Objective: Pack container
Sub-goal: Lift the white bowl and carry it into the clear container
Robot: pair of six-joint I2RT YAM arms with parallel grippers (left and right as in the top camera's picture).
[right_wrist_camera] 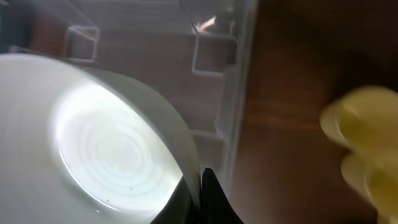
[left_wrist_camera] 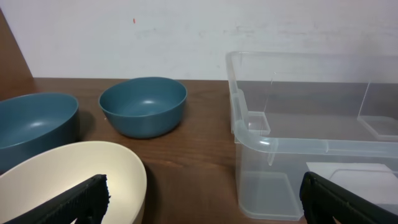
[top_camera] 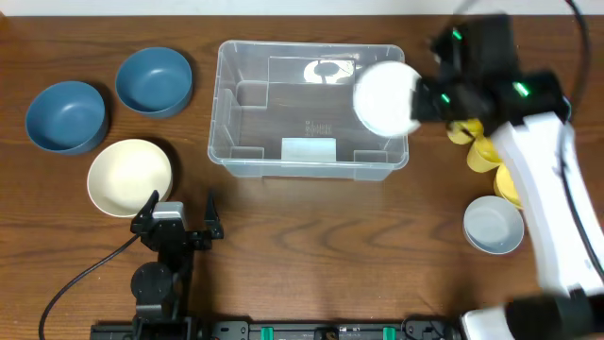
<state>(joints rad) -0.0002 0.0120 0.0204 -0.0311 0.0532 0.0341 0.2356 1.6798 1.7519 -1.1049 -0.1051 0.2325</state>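
— Plastic container (top_camera: pixel 311 109), clear: where was it?
— Mid-table (top_camera: pixel 283 264), long side across my front, open side up. In the left wrist view its near corner (left_wrist_camera: pixel 249 134) stood just right of centre. Moulded ridges showed inside.

— Right gripper (top_camera: pixel 422 97)?
— Clenched on a white bowl (top_camera: pixel 387 97). Overhead, the bowl hung over the container's right end and overlapped the rim there. In the right wrist view one dark finger (right_wrist_camera: pixel 210 200) lay against the bowl's edge (right_wrist_camera: pixel 106 149), mouth towards the camera. The other finger was just outside the bowl. I could not tell whether the bowl touched the container wall (right_wrist_camera: pixel 231 106).

— Left gripper (top_camera: pixel 181 210)?
— Released. Fingers spread wide, one at each lower corner of its wrist view (left_wrist_camera: pixel 84 198). It gripped nothing and touched nothing I could see. Overhead it sat near my edge of the table, just right of the cream bowl (top_camera: pixel 129 177).

— Other items noted?
— Two blue bowls (top_camera: pixel 64 115) (top_camera: pixel 154 80) left of the container, apart from each other. Yellow pieces (top_camera: pixel 486 151) right of it, partly under my right arm, blurred in the right wrist view (right_wrist_camera: pixel 364 143). Past them, towards my edge, a pale bowl (top_camera: pixel 493 225) sat on the wood.
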